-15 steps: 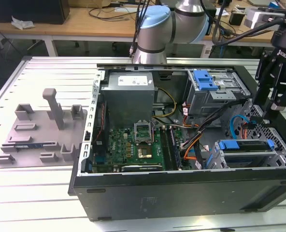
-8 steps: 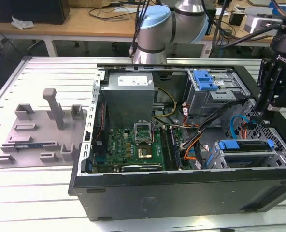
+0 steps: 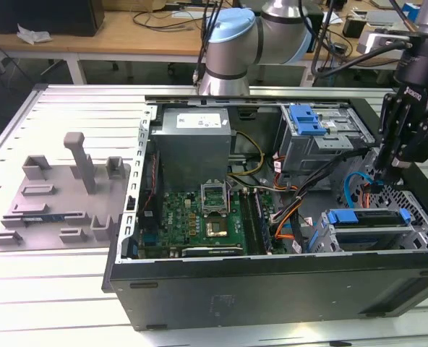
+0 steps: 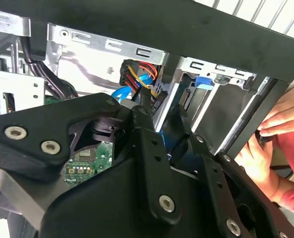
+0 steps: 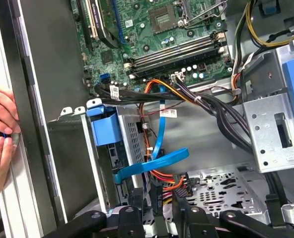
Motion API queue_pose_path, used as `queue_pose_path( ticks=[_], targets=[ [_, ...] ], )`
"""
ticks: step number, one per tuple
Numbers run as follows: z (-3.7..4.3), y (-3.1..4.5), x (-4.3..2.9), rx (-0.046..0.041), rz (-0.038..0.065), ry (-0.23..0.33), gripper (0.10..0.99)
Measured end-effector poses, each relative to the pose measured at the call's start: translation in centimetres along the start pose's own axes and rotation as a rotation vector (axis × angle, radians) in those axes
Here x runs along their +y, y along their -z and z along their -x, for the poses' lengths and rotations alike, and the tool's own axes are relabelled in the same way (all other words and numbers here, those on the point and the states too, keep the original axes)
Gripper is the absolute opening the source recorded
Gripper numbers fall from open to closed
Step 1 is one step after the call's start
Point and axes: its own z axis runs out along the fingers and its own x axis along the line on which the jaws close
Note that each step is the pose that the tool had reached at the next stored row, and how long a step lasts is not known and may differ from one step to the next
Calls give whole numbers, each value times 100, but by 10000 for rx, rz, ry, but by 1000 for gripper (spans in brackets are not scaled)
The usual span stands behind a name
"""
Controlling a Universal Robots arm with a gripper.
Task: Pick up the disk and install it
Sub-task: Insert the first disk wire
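Observation:
The disk [image 3: 366, 218], silver with a blue carrier bracket, lies in the metal drive cage at the near corner of the open computer case, on the exterior view's right. In the first wrist view its blue bracket [image 5: 103, 128] sits at the cage mouth. My black gripper [image 3: 384, 177] hangs just above the cage's far end, apart from the disk. In the first wrist view the gripper [image 5: 157, 203] is open, with a black connector on orange and red wires [image 5: 159, 188] showing between its fingers. I cannot tell whether it touches the connector.
A flat blue cable [image 5: 159, 161] loops beside the cage. A person's hands [image 5: 0, 134] are beyond the case's outer edge. The motherboard [image 3: 199, 217], grey power supply box [image 3: 192, 141] and blue latch panel [image 3: 306, 119] are inside the case. A grey fixture tray [image 3: 62, 195] lies at the exterior view's left.

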Motion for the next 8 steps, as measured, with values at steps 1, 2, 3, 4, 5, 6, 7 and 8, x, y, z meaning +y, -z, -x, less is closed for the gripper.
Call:
queue_pose_path(
  ticks=[1,2,3,4,5,6,7,8],
  targets=[
    [4,-7,-4,37,14,4,373],
    [6,-10,-8,58,36,10,373],
    [7,-14,-11,73,68,20,373],
    [9,-21,-10,80,98,25,373],
    [9,-24,-10,81,104,26,373],
    [10,-27,-10,83,105,28,373],
    [13,-31,-14,84,108,32,373],
    [15,-33,-19,88,109,33,373]
  ],
)
